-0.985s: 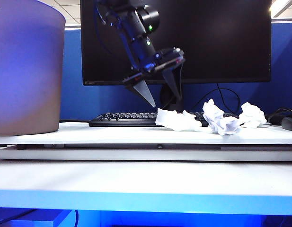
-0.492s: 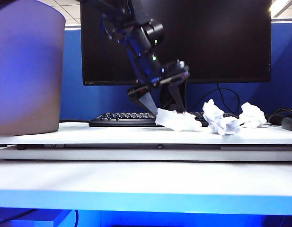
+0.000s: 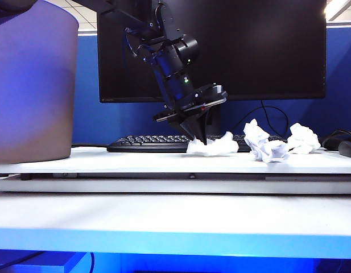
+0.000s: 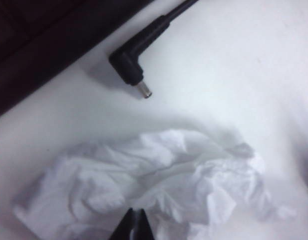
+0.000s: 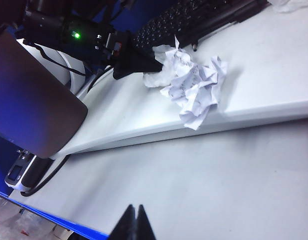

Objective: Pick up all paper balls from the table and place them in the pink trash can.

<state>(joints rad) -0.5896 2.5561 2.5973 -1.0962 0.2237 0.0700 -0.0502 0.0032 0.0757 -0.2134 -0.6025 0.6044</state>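
White paper ball (image 3: 212, 147) on table (image 3: 107, 162) pinched in left claw (image 3: 199, 138), right claw (image 5: 134, 220) together over table, apart from it.

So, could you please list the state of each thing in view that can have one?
left gripper: shut on the leftmost paper ball, down at the table
right gripper: shut, empty, above the near table edge
middle paper ball: lying loose
right paper ball: lying loose
pink trash can: upright
monitor: dark
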